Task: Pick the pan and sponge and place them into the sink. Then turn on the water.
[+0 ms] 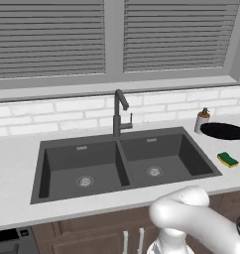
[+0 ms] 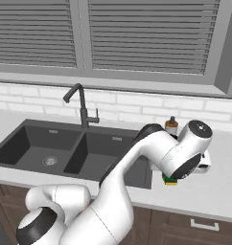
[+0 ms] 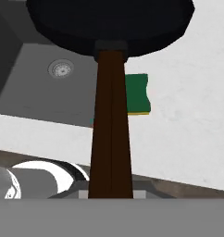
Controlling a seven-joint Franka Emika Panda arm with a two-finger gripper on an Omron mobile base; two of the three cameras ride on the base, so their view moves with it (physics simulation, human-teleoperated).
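Right at the hand, the gripper (image 3: 110, 192) is clamped on the pan's brown handle, which runs straight away from the fingers to the round black pan (image 3: 109, 21) at its far end. Seen from the left base camera, the pan (image 1: 223, 131) hangs just above the white counter (image 1: 13, 173), to the right of the sink. Beneath the handle and slightly to its right in the hand camera lies the sponge (image 3: 137, 94), green face up with a thin yellow edge showing, flat on the counter; it sits between the hand and the sink's near right corner. Beyond it, past the rim, opens the dark grey sink (image 1: 42, 168), the drain of its right basin (image 3: 61, 69) visible left of the handle. Farther back, a soap bottle (image 1: 202, 120) stands just behind the pan, and the dark gooseneck faucet (image 1: 120, 111) rises behind the divider between basins.
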